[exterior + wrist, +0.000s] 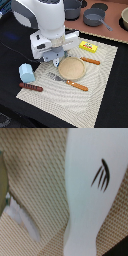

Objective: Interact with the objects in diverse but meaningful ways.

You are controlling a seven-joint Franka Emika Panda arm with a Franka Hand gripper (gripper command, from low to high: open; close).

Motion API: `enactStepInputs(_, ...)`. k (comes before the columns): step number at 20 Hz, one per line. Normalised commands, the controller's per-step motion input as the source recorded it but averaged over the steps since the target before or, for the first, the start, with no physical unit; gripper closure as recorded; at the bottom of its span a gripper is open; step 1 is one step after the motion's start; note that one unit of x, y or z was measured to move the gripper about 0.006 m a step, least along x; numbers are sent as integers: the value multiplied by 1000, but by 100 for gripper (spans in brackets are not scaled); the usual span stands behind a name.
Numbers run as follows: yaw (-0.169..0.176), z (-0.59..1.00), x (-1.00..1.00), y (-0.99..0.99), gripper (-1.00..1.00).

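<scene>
From my seat the gripper [58, 61] sits low over the woven mat [102, 70], at the rim of the tan plate [71, 68] on the exterior view's left. The arm's white body hides the fingertips there, and the wrist view is filled by one white finger [85, 193] with a dark claw mark, so I cannot tell whether the gripper is parted or closed, or whether it holds anything. Beside that finger the wrist view shows mat weave and a pale ribbed piece [22, 218] I cannot identify.

Close around the plate it is crowded: a fork [70, 82] with an orange handle lies just beside the plate's near edge, and a short orange-handled utensil [90, 61] lies just off its rim on the exterior view's right. The yellow packet [88, 46] with its red mark rests near the mat's far edge. The pale blue cup [26, 73] lies at the mat's edge on the exterior view's left, with the dark red-brown sausage [31, 87] just in front of it.

The near right part of the mat is bare. The mat lies on a black bench [112, 107]. At the far side stand two grey pots [93, 17].
</scene>
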Motion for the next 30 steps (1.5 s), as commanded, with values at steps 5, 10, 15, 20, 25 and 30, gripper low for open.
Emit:
enactStepInputs(5,0,-53,0,153,100)
enactStepInputs(10,0,-42,0,157,100)
enactStepInputs(15,0,-57,0,114,100)
enactStepInputs(20,0,-116,3,76,100)
enactStepInputs(25,0,-66,-49,41,100)
enactStepInputs(30,-6,883,-774,78,100)
